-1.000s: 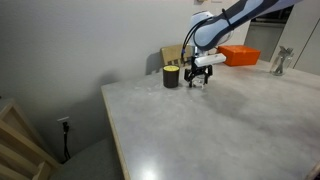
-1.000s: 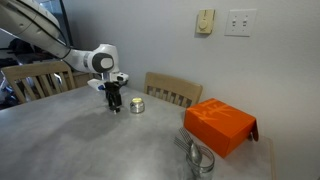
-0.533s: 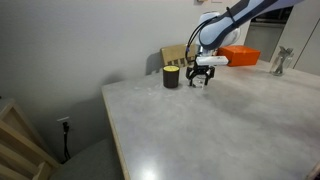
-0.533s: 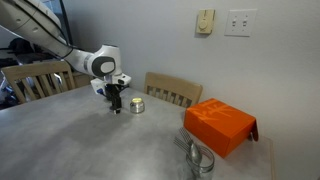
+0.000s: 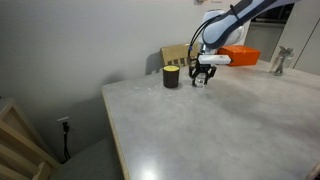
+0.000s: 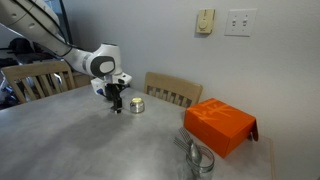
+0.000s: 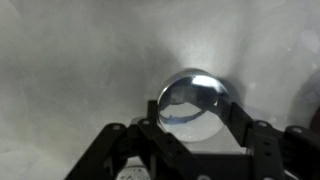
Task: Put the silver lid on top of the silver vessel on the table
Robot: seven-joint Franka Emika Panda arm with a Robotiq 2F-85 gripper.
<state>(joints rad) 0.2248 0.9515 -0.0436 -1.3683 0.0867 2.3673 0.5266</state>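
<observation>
The table (image 5: 200,130) is filling most of both exterior views, a pale grey, faintly marbled top with a light edge. The robot arm (image 5: 235,15) is reaching down over its far part. A wooden chair (image 6: 172,90) is standing behind the table, and an orange box (image 6: 220,123) is lying on the tabletop well apart from the arm.

The gripper (image 5: 203,79) is pointing straight down, low over the table. In an exterior view a black cup (image 5: 171,76) is standing upright near it. In an exterior view the silver vessel (image 6: 137,105) is sitting upright on the table just beside the gripper (image 6: 116,103), its open mouth facing up.

In the wrist view the silver lid (image 7: 193,98) is showing against the grey table (image 7: 70,60), between the two dark fingers of the gripper (image 7: 192,122). It is lying flat, its broad shiny face turned up toward the camera. Being round, it has no long axis to point any way. The fingers are standing close at either side of its rim. They are pressing on the lid, not only flanking it. The lid is not on the vessel.
</observation>
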